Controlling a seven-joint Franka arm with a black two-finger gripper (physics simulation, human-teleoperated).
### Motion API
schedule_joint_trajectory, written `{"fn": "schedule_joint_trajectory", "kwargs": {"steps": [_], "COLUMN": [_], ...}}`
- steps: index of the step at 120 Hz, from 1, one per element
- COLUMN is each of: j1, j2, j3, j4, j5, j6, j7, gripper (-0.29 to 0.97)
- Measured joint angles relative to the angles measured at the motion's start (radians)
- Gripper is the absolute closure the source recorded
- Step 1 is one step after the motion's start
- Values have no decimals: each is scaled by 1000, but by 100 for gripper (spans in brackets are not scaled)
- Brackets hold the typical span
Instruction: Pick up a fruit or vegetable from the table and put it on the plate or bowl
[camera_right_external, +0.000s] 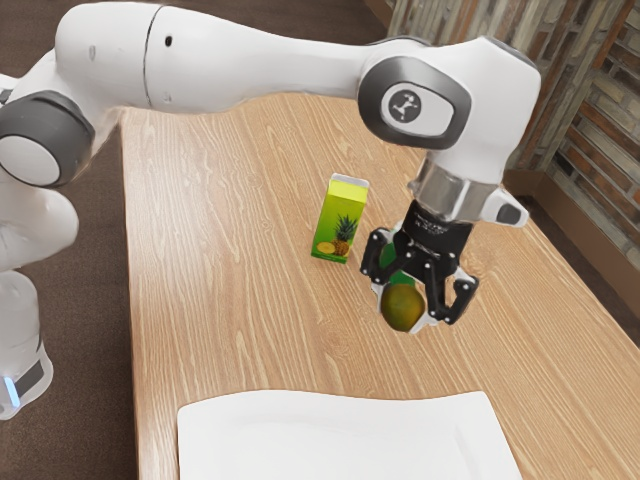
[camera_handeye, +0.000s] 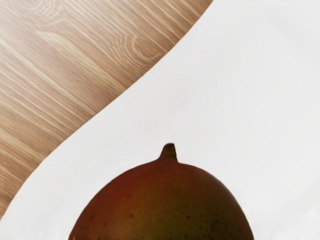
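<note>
The black two-finger gripper pinches a rounded mango with red-and-green skin between its fingers, one finger on each side of the fruit, so the mango sits directly under the hand at the fingertips. In the exterior view the fruit hangs over the light wooden table, between a green-and-yellow juice carton printed with a pineapple and a flat white square plate; it is near the carton on the exterior view's right and short of the plate's far edge, with bare wood showing between them. Whether the mango's underside touches the wood I cannot tell (it looks slightly raised). In the wrist view the mango shows its short brown stem pointing away from the hand, and beyond it spreads the plate's white surface, its rounded corner curving against the table's wood grain. By count: one mango, one juice carton standing upright, one plate, and one white arm reaching in from the exterior view's left.
</note>
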Motion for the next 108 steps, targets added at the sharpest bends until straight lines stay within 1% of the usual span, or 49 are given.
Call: {"fn": "schedule_joint_trajectory", "kwargs": {"steps": [8, 26, 35, 47, 66, 75, 80, 87, 97, 108], "j1": [-38, -131, -156, -158, -174, -161, -151, -164, -228, -306], "j2": [-47, -172, -207, -219, -229, -230, -230, -229, -228, -225], "j3": [-1, -4, -8, -10, -18, -87, -150, -232, -320, -364], "j4": [0, -5, -61, -153, -194, -195, -195, -195, -195, -195], "j5": [25, 121, 154, 176, 182, 177, 175, 173, 171, 170], "j6": [-56, -155, -178, -181, -183, -179, -177, -171, -162, -146], "j7": [-30, -102, -135, -171, -218, -243, -261, -291, -336, -380], "gripper": [42, 41, 40, 41, 41, 41, 41, 41, 41, 41]}}
